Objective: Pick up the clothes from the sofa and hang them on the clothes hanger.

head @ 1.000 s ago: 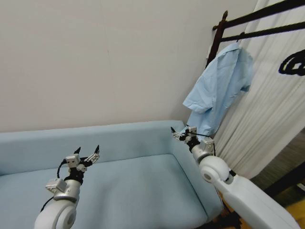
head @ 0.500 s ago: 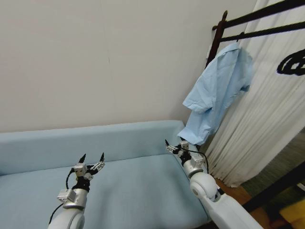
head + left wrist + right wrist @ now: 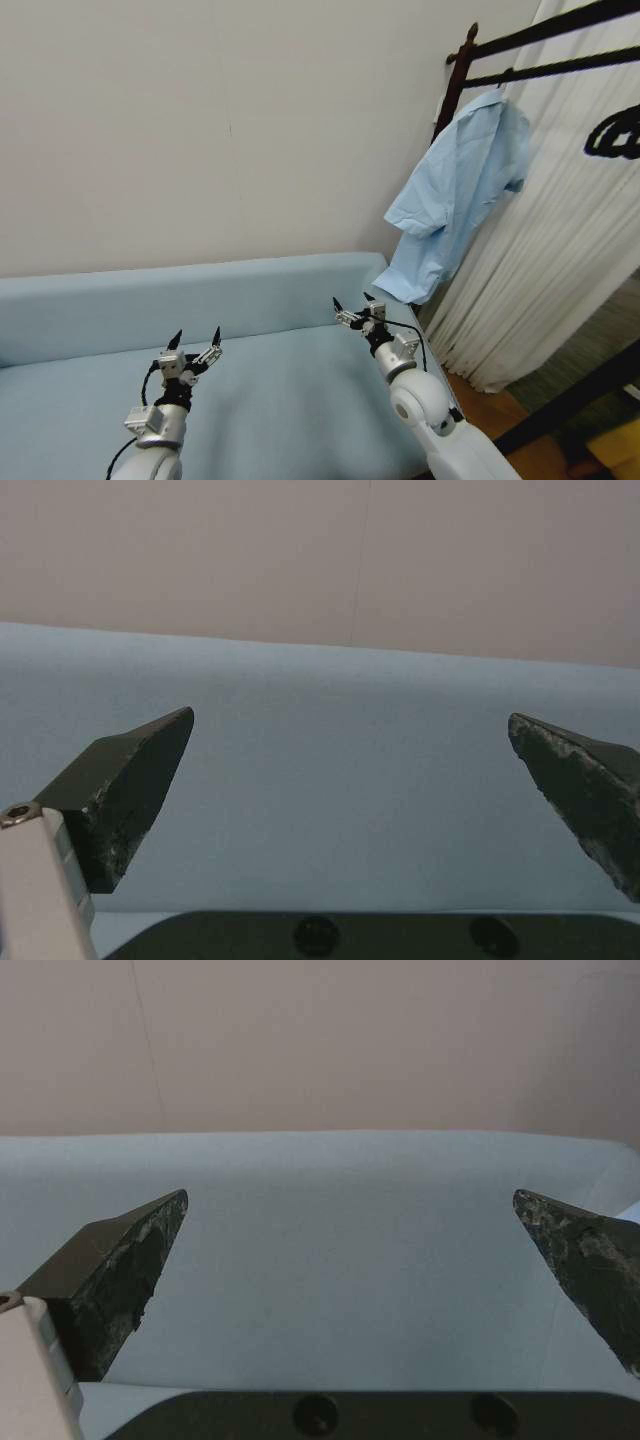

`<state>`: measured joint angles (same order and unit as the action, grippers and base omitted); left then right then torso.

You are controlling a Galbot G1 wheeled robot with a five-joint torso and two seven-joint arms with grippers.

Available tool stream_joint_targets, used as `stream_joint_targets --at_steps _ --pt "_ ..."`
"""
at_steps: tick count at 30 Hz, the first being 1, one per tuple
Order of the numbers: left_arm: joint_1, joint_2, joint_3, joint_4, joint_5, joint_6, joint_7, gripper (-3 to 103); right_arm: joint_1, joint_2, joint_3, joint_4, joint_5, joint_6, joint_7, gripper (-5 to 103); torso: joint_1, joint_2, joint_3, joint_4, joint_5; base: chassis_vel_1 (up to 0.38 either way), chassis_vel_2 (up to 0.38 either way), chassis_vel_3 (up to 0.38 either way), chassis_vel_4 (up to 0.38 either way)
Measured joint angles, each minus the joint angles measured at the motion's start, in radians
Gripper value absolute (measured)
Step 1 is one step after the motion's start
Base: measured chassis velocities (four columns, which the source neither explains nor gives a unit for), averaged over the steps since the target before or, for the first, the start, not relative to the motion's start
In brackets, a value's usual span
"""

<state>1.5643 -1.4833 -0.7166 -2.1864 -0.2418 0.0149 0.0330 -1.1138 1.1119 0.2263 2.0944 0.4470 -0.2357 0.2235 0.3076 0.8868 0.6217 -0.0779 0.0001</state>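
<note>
Down at the left, the left gripper [image 3: 196, 334] stands upright over the sofa [image 3: 280, 390] seat, its arm rising from the bottom edge. Its fingers are spread wide and hold nothing, and its wrist view looks between them at the backrest and the wall [image 3: 200, 120]. Further right, the right gripper [image 3: 352, 300] is raised slightly higher near the sofa's right end, likewise wide and empty, pointing at the backrest. Right of it, the shirt [image 3: 455, 190] hangs from the dark rack [image 3: 456, 78], its hem dangling by the sofa's corner. A white curtain [image 3: 560, 260] hangs at far right.
</note>
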Motion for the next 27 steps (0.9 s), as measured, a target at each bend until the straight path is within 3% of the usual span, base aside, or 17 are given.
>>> stream_joint_targets --at_steps 8,27 --pt "0.031 -0.045 -0.001 -0.013 0.028 -0.027 0.000 100 -0.088 0.026 0.021 0.037 -0.055 0.017 -0.003 100 0.000 0.000 0.000 0.0000 0.0000 0.000 0.000 0.000 0.000" --pt "0.036 -0.046 -0.002 -0.018 0.056 -0.032 0.001 100 -0.101 0.028 0.028 0.049 -0.057 0.017 0.007 100 0.000 0.000 0.000 0.0000 -0.0001 0.000 0.000 0.000 0.000"
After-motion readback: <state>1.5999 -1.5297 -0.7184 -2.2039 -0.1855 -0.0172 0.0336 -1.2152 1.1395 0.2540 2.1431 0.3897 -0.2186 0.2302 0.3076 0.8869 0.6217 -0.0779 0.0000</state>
